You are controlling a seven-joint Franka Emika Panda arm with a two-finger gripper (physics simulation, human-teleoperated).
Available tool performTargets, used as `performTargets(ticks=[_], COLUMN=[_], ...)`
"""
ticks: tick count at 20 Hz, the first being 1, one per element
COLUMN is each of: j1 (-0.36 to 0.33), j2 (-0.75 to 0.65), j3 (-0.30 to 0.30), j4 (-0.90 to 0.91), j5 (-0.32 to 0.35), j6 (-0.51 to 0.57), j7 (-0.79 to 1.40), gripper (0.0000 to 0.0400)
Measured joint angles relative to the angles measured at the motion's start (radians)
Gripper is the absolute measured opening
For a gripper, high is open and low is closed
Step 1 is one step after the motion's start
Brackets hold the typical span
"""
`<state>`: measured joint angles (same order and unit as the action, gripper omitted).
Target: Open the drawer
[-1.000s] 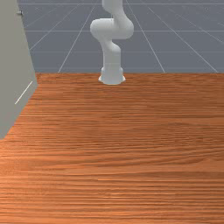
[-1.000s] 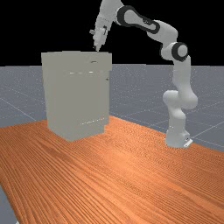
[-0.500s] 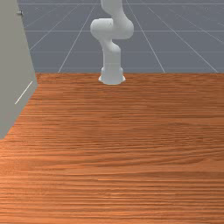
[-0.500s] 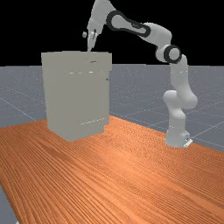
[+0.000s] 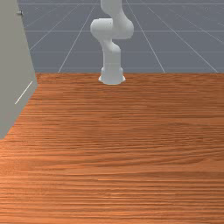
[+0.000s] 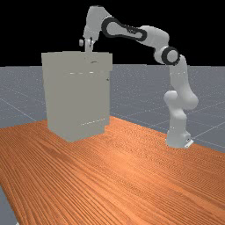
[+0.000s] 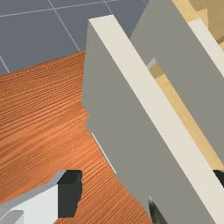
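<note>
Pincer (image 6: 88, 53) spread around the drawer's upper edge, with a handle to take hold of

Two fingers stand well apart and grip nothing; seen from the wrist, one dark pad (image 7: 70, 192) is out over the tabletop (image 7: 39, 127) beyond the front face, while the other finger overlaps the picture of the pale top edge (image 7: 144, 100); whether either touches, I cannot tell. What I take for the drawer (image 7: 127, 118) is the grey panel running slantwise between them, high on the cabinet (image 6: 74, 99); tan wood (image 7: 188, 116) lies behind it, though how far the drawer is out, if at all, I cannot say.

A dark, curved piece, likely the handle (image 7: 155, 211), juts from the face between the fingers; that is the place to take hold, near its middle, so that the pull runs straight out from the face. The panel looks rigid and thick, so it should bear a firm squeeze without bending; it is hardly fragile, but its flat, smooth face offers little to hook on and pads could slide off it; the top edge would serve as a second choice, if one finger can get behind it.

I expect modest weight and a stiff, straight glide; a sideways tug may bind it in its runners, and a shallow bite on so small a handle may slip. Next comes lining up squarely with the handle, closing on it, then drawing slowly outward.
</note>
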<state>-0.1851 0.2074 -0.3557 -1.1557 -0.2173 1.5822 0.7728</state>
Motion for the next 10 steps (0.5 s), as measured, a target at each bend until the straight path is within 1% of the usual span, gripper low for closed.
performTargets(ticks=[5, 10], j1=[0.002, 0.037], j2=[-0.003, -0.054], j3=[0.000, 0.019], j4=[-0.014, -0.066], j5=[-0.001, 0.005], j6=[-0.015, -0.037], j7=[0.002, 0.018], gripper=[0.0399, 0.0400])
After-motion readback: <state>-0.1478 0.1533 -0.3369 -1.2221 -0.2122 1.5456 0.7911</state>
